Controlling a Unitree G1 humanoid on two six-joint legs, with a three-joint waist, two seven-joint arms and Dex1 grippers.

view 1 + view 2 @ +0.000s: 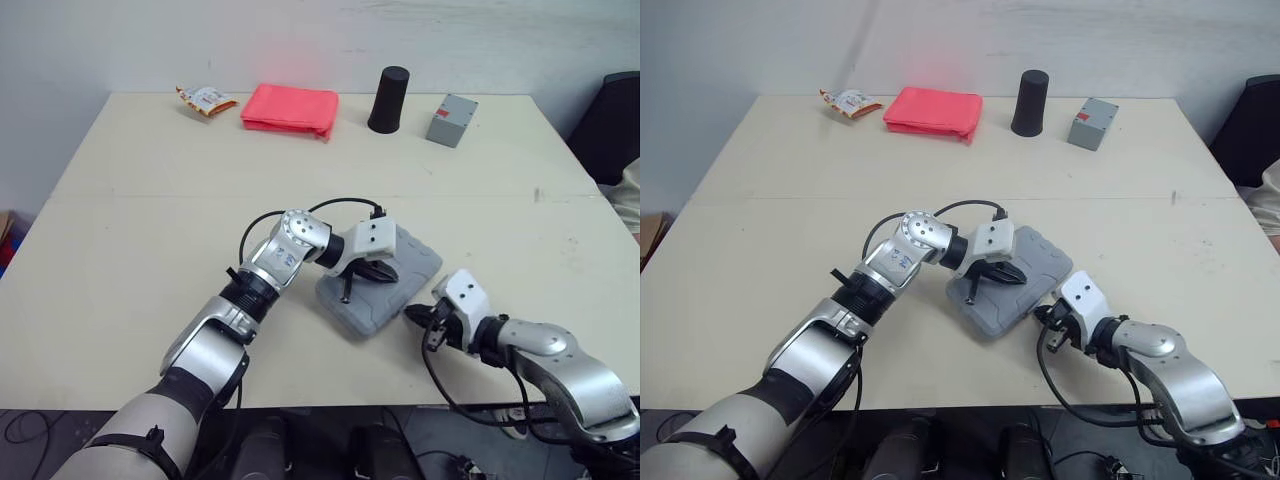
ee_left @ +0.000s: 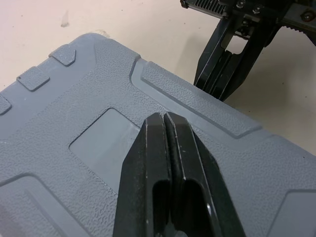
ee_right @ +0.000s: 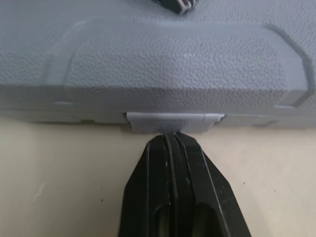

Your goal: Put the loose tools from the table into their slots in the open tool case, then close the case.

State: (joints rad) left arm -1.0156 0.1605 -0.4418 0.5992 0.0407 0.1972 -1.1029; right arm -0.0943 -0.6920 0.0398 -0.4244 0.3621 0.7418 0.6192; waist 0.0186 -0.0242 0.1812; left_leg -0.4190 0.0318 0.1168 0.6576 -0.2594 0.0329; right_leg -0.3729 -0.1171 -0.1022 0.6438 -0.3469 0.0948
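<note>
Left gripper (image 2: pixel 167 118): jaws closed flat against each other, holding nothing, the tips down on the lid of the tool case (image 1: pixel 412 256) by the edge of its smooth recessed panel. Right gripper (image 3: pixel 171 136): jaws also together and empty, the tips right at the pale latch (image 3: pixel 173 121) on the case's near side wall, touching it or nearly so.

The case lies flat on the surface (image 1: pixel 150 200) with its lid down on the base, so we judge the loading done and the latching to be what's left.

We read the case as a hard moulded shell, stiff and grainy, and with tools inside probably heavy enough not to skate away under a push. The latch is the delicate part, a thin plastic flap. We'd press it square in the middle, with the lid pinned from above so the seam is shut. The grainy ribs give the tips better footing than the smooth panel, where they could slide.

Well beyond the case, along the far edge of the surface, sit a snack packet (image 1: pixel 206 99), a folded red cloth (image 1: pixel 290 108), a black cup (image 1: pixel 389 100) and a small grey box (image 1: pixel 451 120).
</note>
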